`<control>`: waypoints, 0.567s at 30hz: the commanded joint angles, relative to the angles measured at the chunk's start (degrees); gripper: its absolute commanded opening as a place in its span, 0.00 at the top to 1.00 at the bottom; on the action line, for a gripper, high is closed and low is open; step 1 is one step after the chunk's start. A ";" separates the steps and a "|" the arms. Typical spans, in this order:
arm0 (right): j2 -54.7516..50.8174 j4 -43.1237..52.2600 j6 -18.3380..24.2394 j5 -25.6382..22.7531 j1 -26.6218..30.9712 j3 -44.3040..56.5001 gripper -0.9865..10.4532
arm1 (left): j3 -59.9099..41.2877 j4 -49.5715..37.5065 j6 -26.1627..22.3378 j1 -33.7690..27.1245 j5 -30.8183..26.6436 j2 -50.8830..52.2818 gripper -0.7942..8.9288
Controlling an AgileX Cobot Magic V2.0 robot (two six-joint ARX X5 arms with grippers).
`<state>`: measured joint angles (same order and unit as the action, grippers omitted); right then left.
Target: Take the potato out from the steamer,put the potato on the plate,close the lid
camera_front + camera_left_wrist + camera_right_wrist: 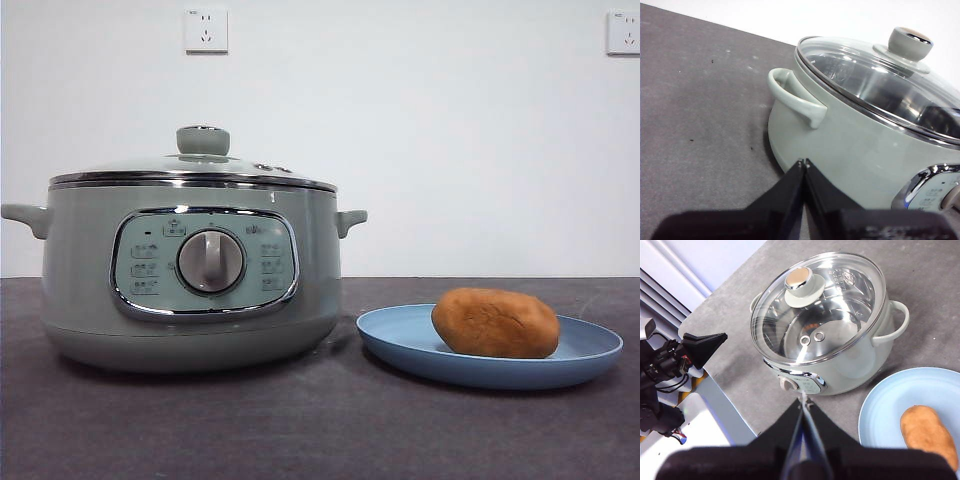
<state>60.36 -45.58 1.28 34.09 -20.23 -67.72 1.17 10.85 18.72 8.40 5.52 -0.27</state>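
Note:
The sage-green steamer (190, 280) stands at the left of the table with the glass lid (195, 165) seated on its rim, knob up. The potato (496, 323) lies on the light-blue plate (400, 345) to the steamer's right. In the right wrist view the lid (815, 310) covers the steamer (860, 360), and the potato (929, 435) rests on the plate (885, 410). My right gripper (804, 401) is shut and empty, high above the table. My left gripper (803, 162) is shut and empty, beside the steamer (840, 145) below its side handle (795, 97), apart from it.
The dark grey tabletop (300, 430) lies in front of the steamer and plate. The left arm (695, 350) shows at the table's edge in the right wrist view. Two wall sockets (206, 30) sit on the white wall behind.

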 commanded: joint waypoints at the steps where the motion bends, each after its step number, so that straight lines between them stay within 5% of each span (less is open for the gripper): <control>1: -0.04 0.09 0.28 0.07 -0.02 -0.37 0.91 | -0.59 0.33 0.39 -0.15 0.11 0.15 0.92; 8: -0.07 2.25 1.16 -2.08 0.04 -0.39 0.91 | -0.59 0.33 0.39 -0.15 0.09 0.15 0.92; 17: -12.46 5.11 1.79 -23.89 6.60 4.09 0.91 | -0.59 0.33 0.39 -0.15 0.13 0.15 0.92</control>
<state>49.91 -41.10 2.98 11.73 -14.44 -65.73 1.17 10.85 18.72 8.40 5.52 -0.27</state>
